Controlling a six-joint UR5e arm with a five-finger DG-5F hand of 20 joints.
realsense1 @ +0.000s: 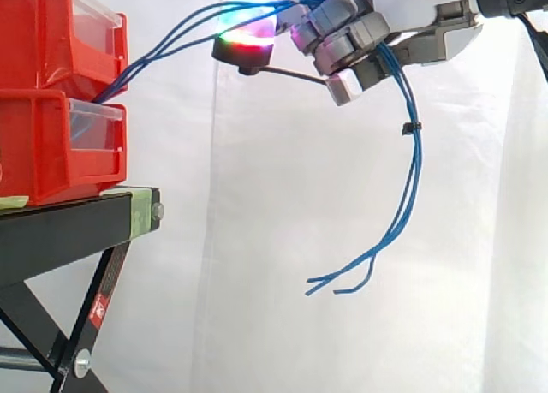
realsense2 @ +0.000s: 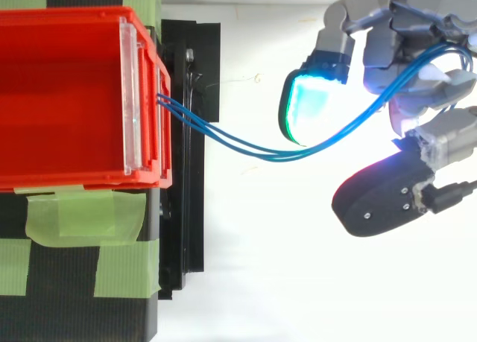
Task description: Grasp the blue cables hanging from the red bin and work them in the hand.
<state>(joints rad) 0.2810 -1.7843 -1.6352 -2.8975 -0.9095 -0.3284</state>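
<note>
Running out of the front of the red bin on the left, the blue cables curve in a shallow arch across the open gap and rise to the hand at the upper right. Past the hand they drop straight down, with a small black tie binding them just below it, and their loose ends curl free well under the hand.

The fingers are curled round the strands and hold them against the palm, while one glowing fingertip stands out to the left, clear of the bundle.

The cables look thin, light and limp. They should bend wherever they are pressed and may slide through smooth pads, so the bundled stretch near the tie seems the safest place to hold. A hard pull would likely tug at the bin end rather than stretch them.

Inside the fist the strands are covered, so how many are caught cannot be told. Their anchoring inside the bin is hidden behind its clear front plate. In the side view two bins stack on the black stand, and which one feeds the cables is unclear. Green tape patches the stand nearer the camera.
</note>
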